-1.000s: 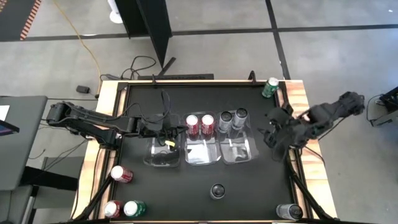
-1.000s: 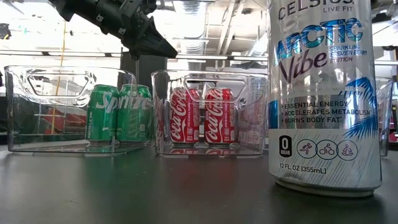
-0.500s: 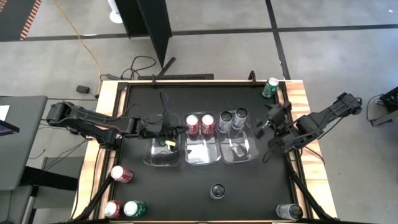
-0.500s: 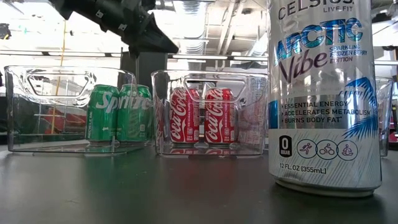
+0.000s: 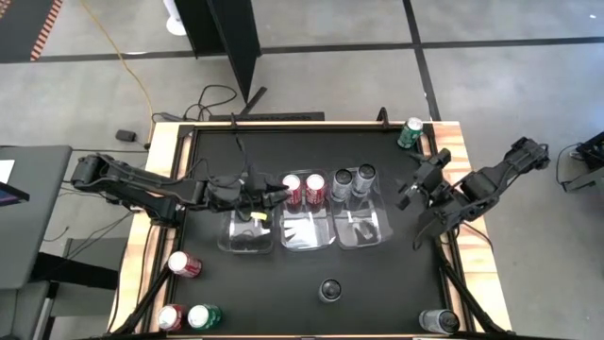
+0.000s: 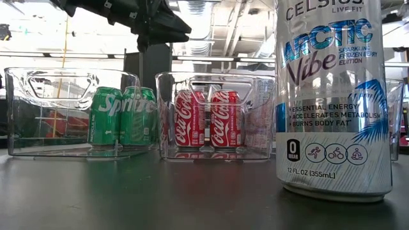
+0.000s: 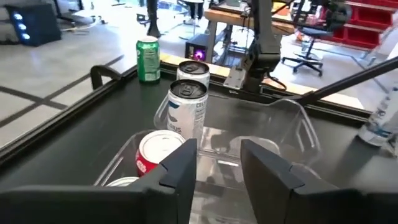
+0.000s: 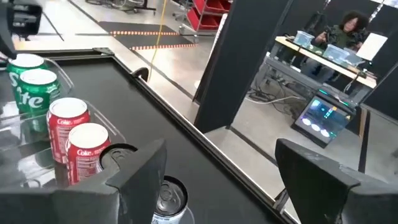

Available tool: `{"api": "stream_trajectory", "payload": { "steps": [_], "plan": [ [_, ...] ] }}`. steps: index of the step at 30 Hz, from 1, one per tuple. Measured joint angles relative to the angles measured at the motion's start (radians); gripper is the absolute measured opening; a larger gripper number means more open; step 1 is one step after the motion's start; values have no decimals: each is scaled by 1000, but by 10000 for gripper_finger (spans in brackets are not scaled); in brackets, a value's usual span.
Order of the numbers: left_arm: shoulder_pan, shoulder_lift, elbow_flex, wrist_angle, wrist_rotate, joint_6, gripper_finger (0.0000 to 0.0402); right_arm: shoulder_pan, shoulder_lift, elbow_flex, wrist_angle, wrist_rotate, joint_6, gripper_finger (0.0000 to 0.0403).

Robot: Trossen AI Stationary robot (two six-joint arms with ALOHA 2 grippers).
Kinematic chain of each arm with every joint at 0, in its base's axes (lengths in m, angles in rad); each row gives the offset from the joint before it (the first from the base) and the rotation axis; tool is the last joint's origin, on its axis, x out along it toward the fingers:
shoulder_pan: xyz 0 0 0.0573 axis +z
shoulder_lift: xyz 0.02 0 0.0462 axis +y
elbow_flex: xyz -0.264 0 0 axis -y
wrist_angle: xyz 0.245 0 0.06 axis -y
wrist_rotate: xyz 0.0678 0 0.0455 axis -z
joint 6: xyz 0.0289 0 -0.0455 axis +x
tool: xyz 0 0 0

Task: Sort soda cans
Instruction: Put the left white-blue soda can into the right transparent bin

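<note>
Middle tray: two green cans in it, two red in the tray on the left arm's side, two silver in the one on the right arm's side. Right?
Wrong on the colours. In the low view the middle tray holds the two red cans; the two green cans stand in the tray on the left arm's side. The high view shows the two silver cans in the tray on the right arm's side.
</note>
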Motion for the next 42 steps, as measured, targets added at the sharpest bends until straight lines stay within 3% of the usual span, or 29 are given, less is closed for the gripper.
{"api": "stream_trajectory", "payload": {
  "steps": [5,8,15,19,23,28,33,38,42],
  "plan": [
    [-34,40,0,1,-28,14,114,25,-1,-47,-41,-87,55,317],
    [-48,40,0,-16,-28,52,102,93,-5,-52,-6,-239,33,317],
    [-50,34,0,-41,-28,86,89,276,46,-55,119,-713,-72,317],
    [-50,35,0,-31,-19,104,89,342,70,-55,178,-839,-1,317],
    [-50,35,0,0,25,108,89,374,84,-55,268,-871,51,317],
    [-59,97,0,103,237,171,100,378,129,-55,380,-823,-18,317],
    [-115,243,5,225,364,230,161,359,183,-55,397,-809,-85,317],
    [-175,365,83,242,370,288,237,338,212,-55,391,-809,-86,317],
    [-210,429,146,240,370,325,273,330,216,-55,392,-813,-85,317]
  ]
}}
